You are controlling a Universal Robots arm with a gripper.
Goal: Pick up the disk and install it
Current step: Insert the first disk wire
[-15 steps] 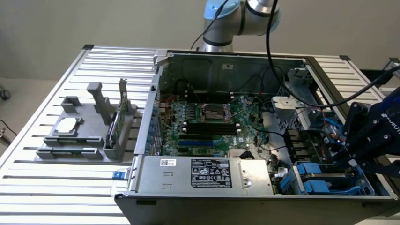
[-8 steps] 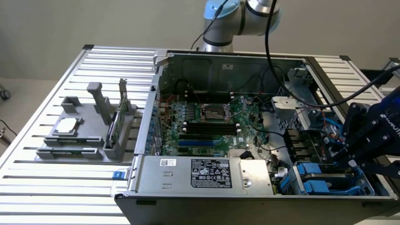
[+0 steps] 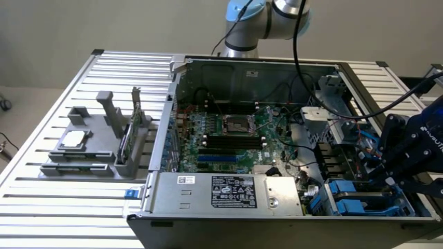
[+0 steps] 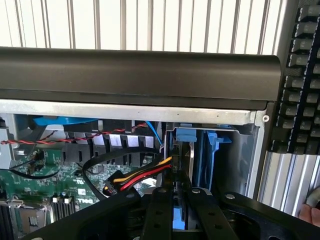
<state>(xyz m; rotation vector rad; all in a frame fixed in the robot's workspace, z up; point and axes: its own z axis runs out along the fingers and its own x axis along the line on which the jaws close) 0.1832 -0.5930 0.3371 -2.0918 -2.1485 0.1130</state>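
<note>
The disk (image 4: 184, 159) stands on edge in the drive bay at the case's front corner. I see it as a thin silver plate with its blue carrier (image 4: 186, 135) at the far end. My gripper (image 4: 181, 194) sits right over it, and the black fingers (image 4: 162, 210) are closed in on the plate from both sides. In the exterior view the gripper (image 3: 391, 181) is low inside the open computer case (image 3: 207, 65) at the exterior view's right, beside blue carrier parts (image 3: 349, 199) in the bay.
Red, yellow and black cables (image 4: 142, 174) run close beside the bay. The motherboard (image 3: 229, 129) and power supply (image 3: 221, 192) fill the case. A grey fixture (image 3: 83, 155) holds a silver chip (image 3: 74, 139) and a green card (image 3: 128, 136). A keyboard (image 4: 300, 90) lies outside the case.
</note>
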